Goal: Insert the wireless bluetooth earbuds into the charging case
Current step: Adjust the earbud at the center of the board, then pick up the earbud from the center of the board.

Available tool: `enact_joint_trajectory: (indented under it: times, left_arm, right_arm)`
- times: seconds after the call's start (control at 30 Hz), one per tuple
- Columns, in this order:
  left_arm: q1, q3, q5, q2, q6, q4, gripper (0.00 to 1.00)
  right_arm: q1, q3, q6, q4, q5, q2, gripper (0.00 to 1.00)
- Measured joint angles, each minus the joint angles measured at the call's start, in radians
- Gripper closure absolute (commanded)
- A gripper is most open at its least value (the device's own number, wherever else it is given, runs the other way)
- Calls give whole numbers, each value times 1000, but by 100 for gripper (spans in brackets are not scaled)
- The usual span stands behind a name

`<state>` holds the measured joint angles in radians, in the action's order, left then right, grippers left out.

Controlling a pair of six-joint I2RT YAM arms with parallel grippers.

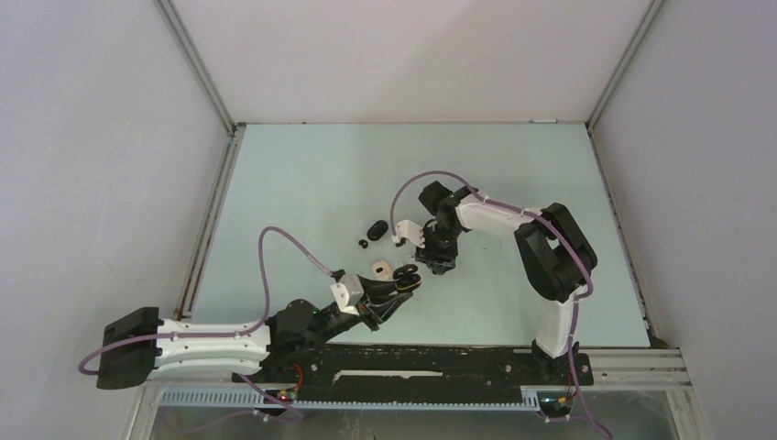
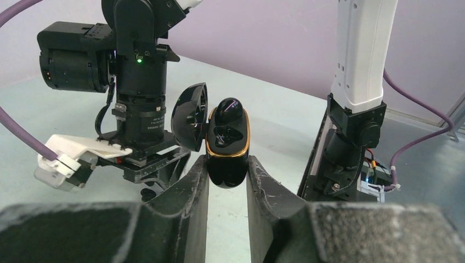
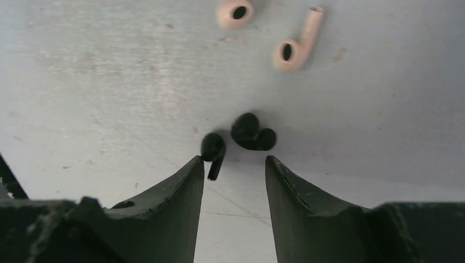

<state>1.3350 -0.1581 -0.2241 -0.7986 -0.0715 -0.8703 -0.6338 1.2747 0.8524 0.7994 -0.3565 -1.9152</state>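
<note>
My left gripper [image 2: 227, 164] is shut on the lower body of an open black charging case [image 2: 227, 145] with a gold rim. It holds the case upright above the table, lid [image 2: 189, 116] swung to the left. One black earbud [image 2: 228, 109] sits in the case's upper slot. My right gripper [image 3: 233, 160] points down at the table, open. A black stemmed earbud [image 3: 213, 149] lies at its left fingertip, and another black bud [image 3: 252, 133] lies just beyond the gap. In the top view the right gripper [image 1: 438, 259] hangs just right of the held case [image 1: 408, 275].
Two pinkish-cream earbuds [image 3: 296, 46] [image 3: 236, 12] lie farther out on the table. A closed black oval case [image 1: 376, 226], a small black piece [image 1: 364, 244] and a cream item [image 1: 378, 269] sit left of the grippers. The right arm's white link [image 2: 359, 55] stands close behind the held case.
</note>
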Motion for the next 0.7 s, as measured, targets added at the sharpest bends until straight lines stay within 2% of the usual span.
enact_joint_trajectory:
  times: [0.3,0.43,0.7]
  left_arm:
    - [0,0,0,12,-7,3,100]
    - [0,0,0,12,-7,5,100]
    - [0,0,-2,17,-8,6,100]
  right_arm:
    - [-17,0,99,82,-84,21,52]
    - [-17,0,107,93,-105,34,55]
    - [-16,0,-16,39,-100,34,65]
